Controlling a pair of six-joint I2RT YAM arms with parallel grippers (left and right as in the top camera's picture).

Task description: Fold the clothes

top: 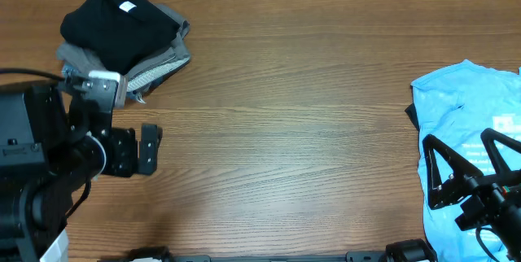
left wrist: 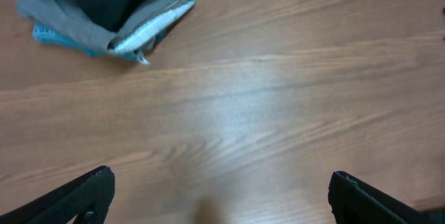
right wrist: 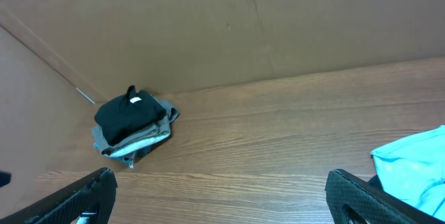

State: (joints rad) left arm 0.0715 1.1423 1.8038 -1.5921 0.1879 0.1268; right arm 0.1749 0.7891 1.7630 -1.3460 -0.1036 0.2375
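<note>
The left gripper (top: 149,150) is held spread wide over the bare table (top: 293,124), with its jaws seen well apart in the left wrist view. The right gripper (top: 458,141) is likewise spread, and is seen from overhead against the light blue printed T-shirt (top: 468,103), which is laid loosely at the table's right edge. Near the far left corner a folded stack is set — the black T-shirt (top: 114,22) on top with its white label (top: 128,6) showing, a grey piece (top: 163,60) beneath, and a blue piece (left wrist: 50,37) at the bottom.
</note>
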